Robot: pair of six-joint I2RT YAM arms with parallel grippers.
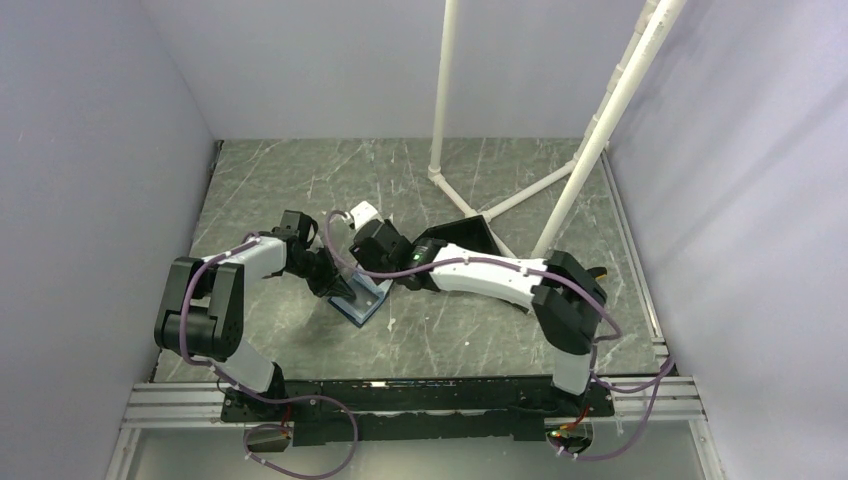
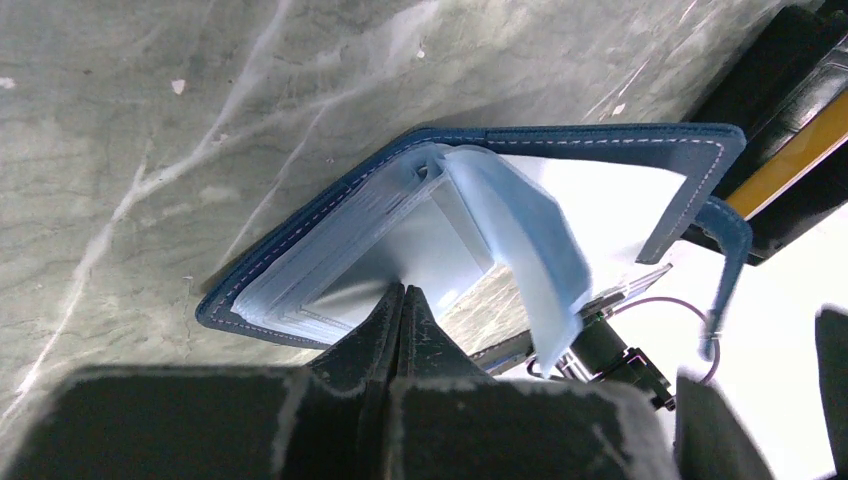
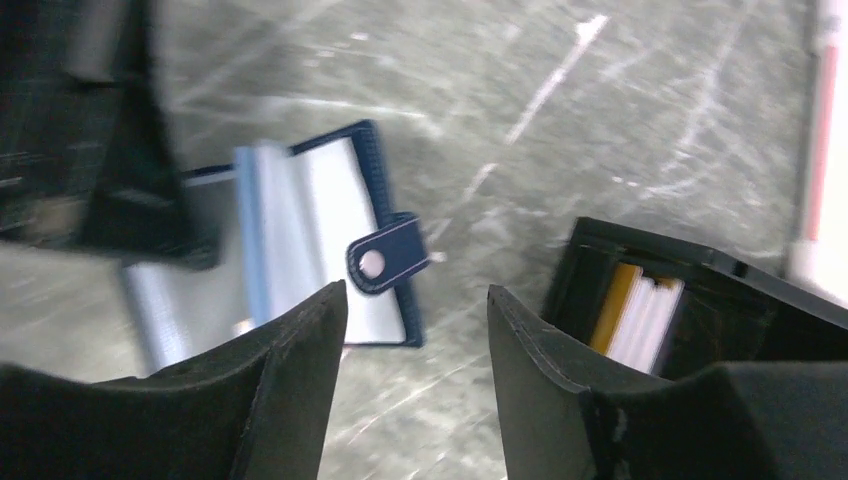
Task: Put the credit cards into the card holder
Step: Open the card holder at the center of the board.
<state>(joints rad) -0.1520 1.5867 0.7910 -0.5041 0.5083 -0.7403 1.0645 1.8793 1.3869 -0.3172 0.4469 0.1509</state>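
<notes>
Two thin plastic credit cards point(image 3: 633, 315), one orange-gold and one whitish, stand on edge inside a black open box point(image 3: 770, 310). Near it the dark-blue stitched card holder point(image 2: 600, 140) lies opened on the grey marbled tabletop point(image 1: 480, 330), its pale sleeves fanned. On one sleeve the left end effector point(image 2: 403, 295) presses, clenched. Above, between holder and box, the right end effector point(image 3: 415, 300) hangs released.

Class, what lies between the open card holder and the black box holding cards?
Nothing: bare tabletop separates card holder from black box, right wrist view.
</notes>
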